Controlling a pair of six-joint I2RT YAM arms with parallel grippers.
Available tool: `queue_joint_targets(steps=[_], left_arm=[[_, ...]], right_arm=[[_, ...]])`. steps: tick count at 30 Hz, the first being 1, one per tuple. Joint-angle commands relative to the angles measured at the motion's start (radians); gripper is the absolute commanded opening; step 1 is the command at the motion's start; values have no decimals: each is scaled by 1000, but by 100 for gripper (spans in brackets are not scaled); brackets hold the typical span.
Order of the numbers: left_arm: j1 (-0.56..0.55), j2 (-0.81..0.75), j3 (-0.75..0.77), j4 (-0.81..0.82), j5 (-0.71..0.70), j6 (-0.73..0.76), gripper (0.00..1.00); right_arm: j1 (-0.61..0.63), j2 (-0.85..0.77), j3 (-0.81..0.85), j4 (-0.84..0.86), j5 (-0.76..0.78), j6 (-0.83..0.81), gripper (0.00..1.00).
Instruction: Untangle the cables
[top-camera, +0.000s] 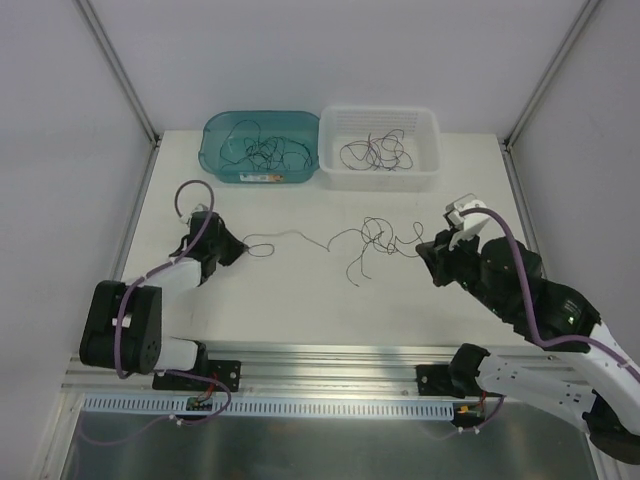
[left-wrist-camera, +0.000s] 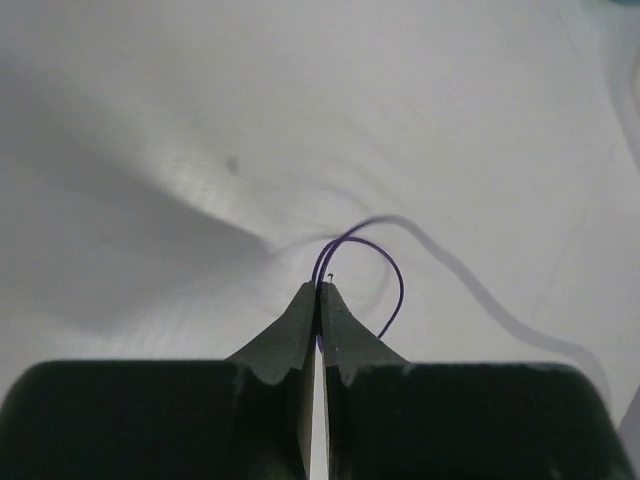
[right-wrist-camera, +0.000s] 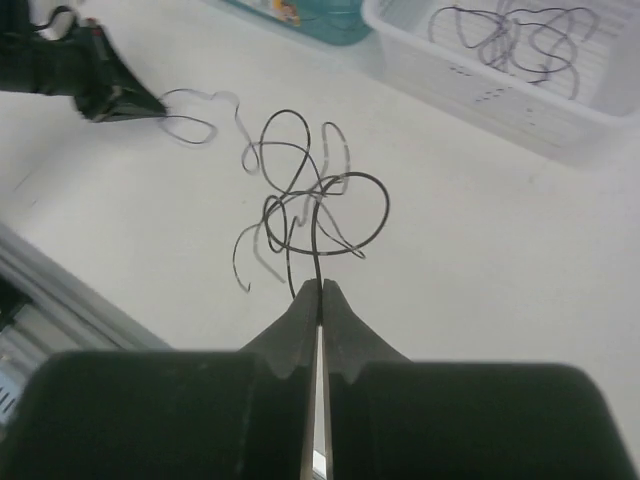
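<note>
A loose tangle of thin dark cables (top-camera: 376, 236) lies mid-table, and one strand (top-camera: 290, 236) runs left from it. My left gripper (top-camera: 238, 250) is shut on that strand's end; its wrist view shows a purple cable (left-wrist-camera: 399, 290) looping out from the closed tips of the gripper (left-wrist-camera: 320, 287). At the tangle's right side, my right gripper (top-camera: 430, 250) is shut on a black cable. In the right wrist view the cable rises from the pinched tips of the gripper (right-wrist-camera: 321, 286) into the knot (right-wrist-camera: 310, 200), with the left gripper (right-wrist-camera: 150, 108) beyond.
A teal bin (top-camera: 212, 158) and a white basket (top-camera: 430, 160) stand side by side at the table's back, each holding more loose cables. An aluminium rail (top-camera: 330, 357) runs along the near edge. White walls close off both sides.
</note>
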Motion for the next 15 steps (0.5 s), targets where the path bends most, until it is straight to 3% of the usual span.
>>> queue_joint_targets(steps=[1, 5, 9, 15], left_arm=[[113, -124, -57, -152, -78, 47, 0], [259, -214, -86, -204, -101, 61, 0], [271, -276, -83, -220, -76, 88, 0], [317, -320, -133, -312, -213, 1, 0]], right_arm=[[-2, -34, 51, -93, 184, -20, 1], [-4, -66, 50, -109, 242, -21, 1], [-4, -54, 56, -103, 245, -18, 1], [-6, -94, 111, -172, 487, 11, 1]])
